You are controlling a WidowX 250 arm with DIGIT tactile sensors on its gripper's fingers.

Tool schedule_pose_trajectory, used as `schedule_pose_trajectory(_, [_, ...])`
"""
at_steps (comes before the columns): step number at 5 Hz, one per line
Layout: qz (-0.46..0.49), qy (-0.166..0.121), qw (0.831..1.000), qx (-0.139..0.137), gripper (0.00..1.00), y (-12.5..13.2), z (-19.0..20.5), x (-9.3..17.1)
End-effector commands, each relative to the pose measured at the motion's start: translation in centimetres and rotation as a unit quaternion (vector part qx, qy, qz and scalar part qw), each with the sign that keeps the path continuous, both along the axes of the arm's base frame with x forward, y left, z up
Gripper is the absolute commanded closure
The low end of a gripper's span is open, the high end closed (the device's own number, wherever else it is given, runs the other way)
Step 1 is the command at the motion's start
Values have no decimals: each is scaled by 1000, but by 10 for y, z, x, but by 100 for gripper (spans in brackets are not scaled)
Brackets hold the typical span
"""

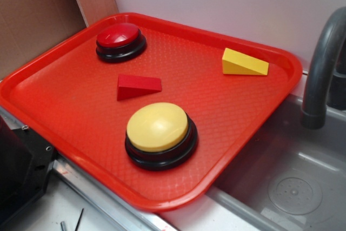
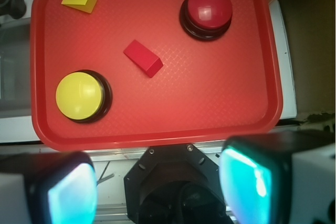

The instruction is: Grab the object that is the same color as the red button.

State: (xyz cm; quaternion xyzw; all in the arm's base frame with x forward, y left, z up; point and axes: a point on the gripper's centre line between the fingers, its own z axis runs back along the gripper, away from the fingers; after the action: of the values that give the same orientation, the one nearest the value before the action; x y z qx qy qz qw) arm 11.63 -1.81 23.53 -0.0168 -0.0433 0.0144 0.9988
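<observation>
The small red wedge block lies near the middle of the red tray; it also shows in the wrist view. The red dome button on its black base sits at the tray's far left corner, and in the wrist view at upper right. My gripper is high above the tray's near edge, open and empty, its teal pads wide apart over the robot base. The gripper does not show in the exterior view.
A larger yellow dome button stands near the tray's front, close to the red wedge. A yellow wedge lies at the far right. A grey faucet and sink are right of the tray. The black robot base is below the tray edge.
</observation>
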Motion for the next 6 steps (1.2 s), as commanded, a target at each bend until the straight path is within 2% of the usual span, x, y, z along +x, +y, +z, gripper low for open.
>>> schedule_pose_trajectory(1, [0,0,1000,0,0,0,0,0])
schedule_pose_trajectory(2, [-79,35,996,16,0,7,-47,45])
schedule_pose_trajectory(3, [-132,70,989,19,0,-7,-86,81])
schedule_pose_trajectory(4, [-215,65,974,30,0,-28,-115,100])
schedule_pose_trajectory(5, [-292,38,954,49,0,-36,-141,88])
schedule_pose_trajectory(6, [-316,13,947,49,0,-21,-165,94])
